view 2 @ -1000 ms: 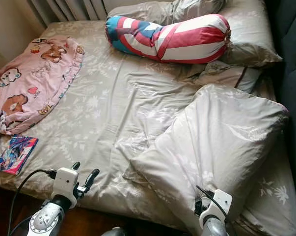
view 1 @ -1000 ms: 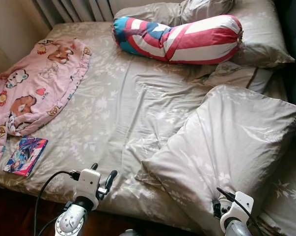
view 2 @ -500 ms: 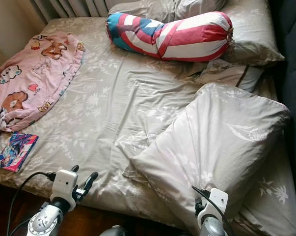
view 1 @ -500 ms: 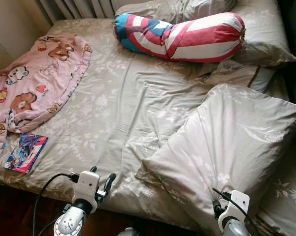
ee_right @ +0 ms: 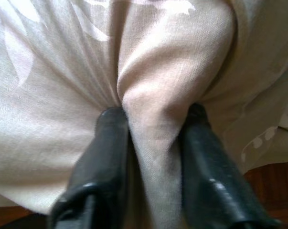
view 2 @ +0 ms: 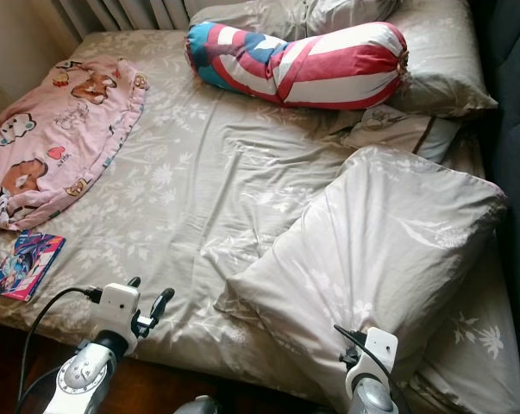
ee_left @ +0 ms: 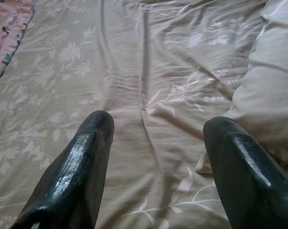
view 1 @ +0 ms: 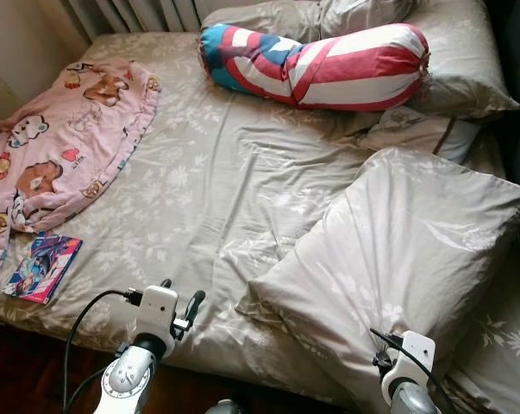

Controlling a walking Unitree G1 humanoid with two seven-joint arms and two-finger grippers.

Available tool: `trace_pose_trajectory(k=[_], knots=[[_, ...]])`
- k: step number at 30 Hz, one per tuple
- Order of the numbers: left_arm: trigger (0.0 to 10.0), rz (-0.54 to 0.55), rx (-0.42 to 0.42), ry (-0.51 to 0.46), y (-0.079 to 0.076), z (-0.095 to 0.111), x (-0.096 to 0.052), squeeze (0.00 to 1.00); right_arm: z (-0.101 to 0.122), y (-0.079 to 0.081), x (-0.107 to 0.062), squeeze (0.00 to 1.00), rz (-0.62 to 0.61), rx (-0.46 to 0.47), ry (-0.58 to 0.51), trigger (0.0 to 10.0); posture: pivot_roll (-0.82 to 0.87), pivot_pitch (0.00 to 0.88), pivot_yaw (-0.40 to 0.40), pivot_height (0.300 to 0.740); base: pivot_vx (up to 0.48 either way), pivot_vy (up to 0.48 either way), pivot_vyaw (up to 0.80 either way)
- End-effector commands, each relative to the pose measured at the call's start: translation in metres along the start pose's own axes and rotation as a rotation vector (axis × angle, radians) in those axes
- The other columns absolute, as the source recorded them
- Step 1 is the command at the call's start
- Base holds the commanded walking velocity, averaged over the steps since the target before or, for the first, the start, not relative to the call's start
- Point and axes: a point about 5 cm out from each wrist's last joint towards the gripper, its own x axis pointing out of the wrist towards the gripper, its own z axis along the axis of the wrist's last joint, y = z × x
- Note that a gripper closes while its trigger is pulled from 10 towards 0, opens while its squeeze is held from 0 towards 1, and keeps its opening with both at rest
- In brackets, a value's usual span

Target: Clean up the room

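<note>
the left gripper (view 1: 178, 294) is edging slightly rightward and further over the bed's near edge (view 1: 96, 319), fingers spread. the right gripper (ee_right: 153, 119) is holding nearly still, pinching a fold of the big pillow (view 1: 406, 259).

Left fingers (ee_left: 86, 162) apart, right fingers (ee_right: 110, 157) pinched.

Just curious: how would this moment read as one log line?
right gripper: shut on big pillow | left gripper: open over bedsheet

The pink blanket (view 1: 61, 147) runs off the frame edge, perhaps hiding part of the book (view 1: 42, 267).
</note>
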Motion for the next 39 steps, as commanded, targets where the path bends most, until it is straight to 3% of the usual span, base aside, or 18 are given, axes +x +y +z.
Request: trace_pose_trajectory(k=[1, 14, 19, 22, 23, 24, 25, 30, 33, 39], knots=[[10.0, 0.018, -0.015, 0.039, 0.002, -0.010, -0.004, 0.00, -0.030, 0.000, -0.006, 0.00, 0.000, -0.008, 0.125, 0.0, 0.12, 0.177, 0.120, 0.740, 0.000, 0.000, 0.00], [10.0, 0.041, -0.033, 0.032, 0.000, -0.009, 0.009, 0.00, -0.015, -0.014, -0.002, 0.00, -0.045, -0.020, 0.084, 0.0, 0.09, 0.117, 0.087, 0.740, 0.000, 0.000, 0.00], [10.0, 0.042, -0.040, 0.033, -0.005, -0.010, 0.011, 0.00, 0.005, -0.031, 0.001, 0.00, -0.138, 0.001, 0.005, 0.0, 0.06, 0.096, 0.078, 0.740, 0.000, 0.000, 0.00], [10.0, 0.040, -0.044, 0.033, -0.006, -0.011, 0.012, 0.00, 0.017, -0.042, 0.001, 0.00, -0.202, -0.045, -0.043, 0.0, 0.05, 0.087, 0.074, 0.740, 0.000, 0.000, 0.00], [10.0, 0.039, -0.046, 0.032, -0.008, -0.011, 0.013, 0.00, 0.029, -0.048, 0.001, 0.00, -0.233, -0.117, -0.101, 3.5, 0.04, 0.083, 0.072, 0.740, 0.000, 0.000, 0.00], [10.0, 0.038, -0.047, 0.032, -0.008, -0.011, 0.014, 0.00, 0.035, -0.051, 0.001, 0.00, -0.244, -0.147, -0.128, 3.5, 0.04, 0.082, 0.071, 0.740, 0.000, 0.000, 0.00], [10.0, 0.037, -0.050, 0.031, -0.009, -0.010, 0.015, 0.00, 0.048, -0.057, 0.000, 0.00, -0.278, -0.182, -0.193, 10.0, 0.03, 0.079, 0.070, 0.740, 0.000, 0.000, 0.00], [10.0, 0.036, -0.053, 0.029, -0.011, -0.010, 0.017, 0.00, 0.076, -0.075, -0.006, 0.00, -0.374, -0.257, -0.341, 10.0, 0.02, 0.077, 0.069, 0.740, 0.000, 0.000, 0.00], [10.0, 0.035, -0.057, 0.028, -0.012, -0.010, 0.019, 0.00, 0.099, -0.095, -0.015, 0.00, -0.488, -0.331, -0.451, 10.0, 0.00, 0.078, 0.068, 0.740, 0.000, 0.000, 0.00], [10.0, 0.036, -0.064, 0.031, -0.013, -0.013, 0.018, 0.00, 0.106, -0.126, -0.028, 0.00, -0.665, -0.363, -0.486, 10.0, -0.01, 0.081, 0.066, 0.740, 0.000, 0.000, 0.00]])
